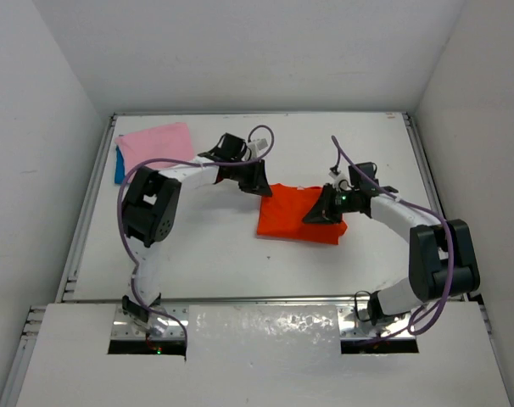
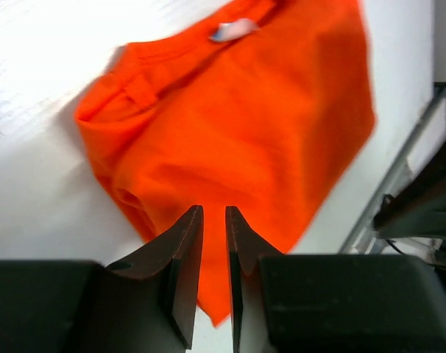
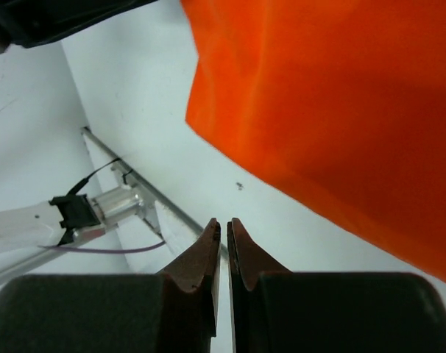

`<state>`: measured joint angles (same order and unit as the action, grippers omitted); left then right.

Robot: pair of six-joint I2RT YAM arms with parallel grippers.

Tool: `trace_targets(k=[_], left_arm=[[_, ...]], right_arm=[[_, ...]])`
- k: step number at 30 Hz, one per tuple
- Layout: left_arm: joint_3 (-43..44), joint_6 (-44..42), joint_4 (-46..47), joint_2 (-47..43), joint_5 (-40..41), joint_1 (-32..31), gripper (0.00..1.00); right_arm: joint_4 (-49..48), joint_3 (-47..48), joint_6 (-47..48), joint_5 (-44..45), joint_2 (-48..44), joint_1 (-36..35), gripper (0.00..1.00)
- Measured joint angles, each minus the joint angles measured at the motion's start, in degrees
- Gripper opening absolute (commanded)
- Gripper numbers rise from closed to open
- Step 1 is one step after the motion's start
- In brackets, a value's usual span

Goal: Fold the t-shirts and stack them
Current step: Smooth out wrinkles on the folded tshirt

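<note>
Both nearly closed, left hand (image 2: 214, 210) over orange-red shirt (image 2: 252, 125), right hand (image 3: 222, 221) too

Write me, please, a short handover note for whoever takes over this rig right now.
Left gripper: jaws nearly closed over a corner of the orange shirt; whether it pinches cloth cannot be told.
Right gripper: shut, empty, above that shirt's right part.
Pink shirt: folded, far left corner, lying on the blue shirt, of which only an edge shows.
Done: pink and blue stacked; orange looks folded, in the middle.
Left: probably move orange onto the stack.
</note>
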<state>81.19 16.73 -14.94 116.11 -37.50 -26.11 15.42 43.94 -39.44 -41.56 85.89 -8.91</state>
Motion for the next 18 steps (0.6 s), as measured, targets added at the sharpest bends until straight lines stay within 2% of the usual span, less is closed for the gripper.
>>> trace_targets(k=[6,14,18], left_arm=[[3.7,0.1,0.4,8.0,2.6,0.2,0.17],[9.9,0.3,0.2,11.0,5.4,0.8,0.17],[11.6,0.7,0.2,11.2,5.4,1.6,0.25]], right_arm=[[1.2,-0.6,3.2,2.4,1.9,4.2,0.07],[3.0,-3.9,7.5,4.0,8.5,7.1,0.08],[4.3,-4.0,9.2,4.1,9.6,7.2,0.08]])
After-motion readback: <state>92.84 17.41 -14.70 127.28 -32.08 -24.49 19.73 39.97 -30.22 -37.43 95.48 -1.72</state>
